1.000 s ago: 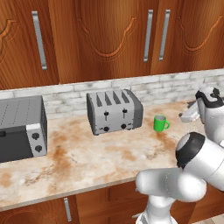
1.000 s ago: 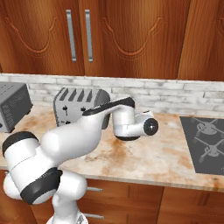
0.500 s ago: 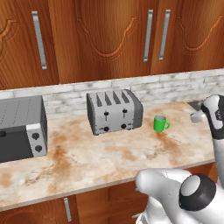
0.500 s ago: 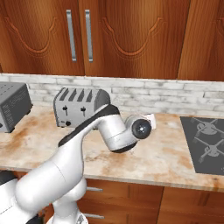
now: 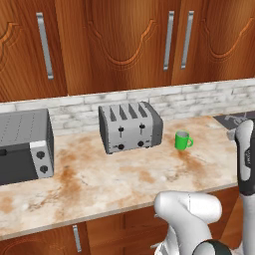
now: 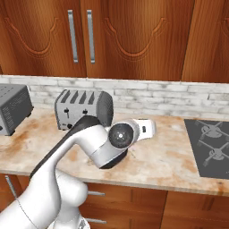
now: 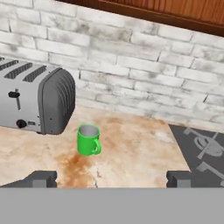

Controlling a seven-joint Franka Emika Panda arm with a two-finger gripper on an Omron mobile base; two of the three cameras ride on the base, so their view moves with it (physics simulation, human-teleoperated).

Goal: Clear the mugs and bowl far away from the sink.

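The oven (image 5: 24,147) is cut by the left edge. The hob (image 6: 210,147) runs off the right edge. The arm (image 6: 96,147) hides the mug in the right base view.

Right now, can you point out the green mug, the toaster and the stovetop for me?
green mug (image 7: 89,140), hand view, on its outer wall below the rim.
toaster (image 5: 130,127), left base view, on its front face between the two levers.
stovetop (image 6: 214,149), right base view, on the dark surface near a burner grate.

Green mug (image 5: 182,140): small, bright green, glossy, grey inside. Upright on the counter (image 5: 124,179), handle toward the counter's front edge in the hand view. Stands nearer the back edge than the front, apart from other items.
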